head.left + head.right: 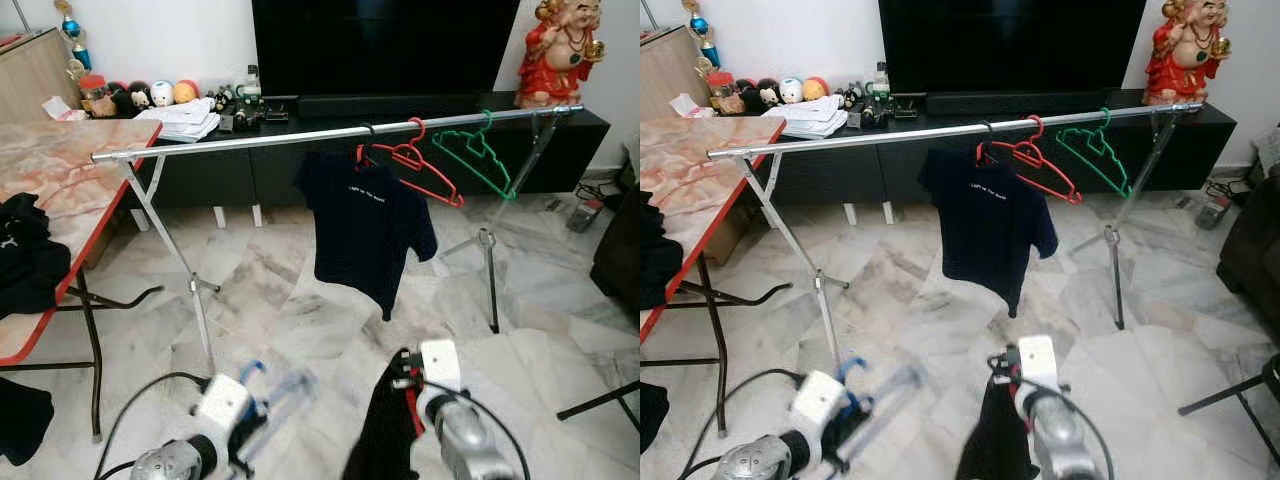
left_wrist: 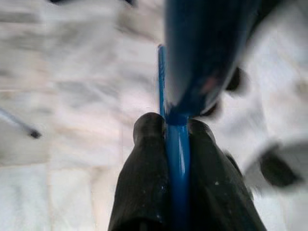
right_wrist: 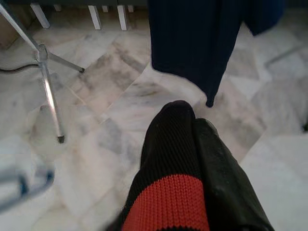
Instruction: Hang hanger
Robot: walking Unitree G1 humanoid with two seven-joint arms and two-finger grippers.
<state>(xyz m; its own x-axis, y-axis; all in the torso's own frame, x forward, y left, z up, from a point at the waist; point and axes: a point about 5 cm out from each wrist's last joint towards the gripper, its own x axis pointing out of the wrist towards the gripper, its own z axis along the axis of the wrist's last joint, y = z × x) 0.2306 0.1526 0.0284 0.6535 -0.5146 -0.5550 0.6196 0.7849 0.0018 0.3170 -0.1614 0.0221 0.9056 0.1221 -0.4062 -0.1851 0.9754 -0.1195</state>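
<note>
Our left gripper [image 2: 175, 130] is clamped on the blue hanger [image 1: 268, 392], low before the rail [image 1: 330, 133], while the right gripper [image 3: 192, 127] pinches a black-and-red garment [image 1: 385, 430], so we should first put the hanger into the garment, then lift the hook above the bare stretch left of the navy shirt [image 1: 365, 230], then lower squarely.

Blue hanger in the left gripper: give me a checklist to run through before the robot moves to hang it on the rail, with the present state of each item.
1. Left gripper shut on the blue hanger: ok, the fingers pinch its bar.
2. Blue hanger's hook pointing up towards the rail: cannot tell, it is blurred in the eye views.
3. Right gripper holds the black and red garment: ok.
4. Garment threaded on the blue hanger: not ok, they are held apart.
5. Free stretch on the silver rail: ok, left of the hung dark T-shirt.
6. Rail within reach: not ok, both grippers are low, well short of it.
</note>
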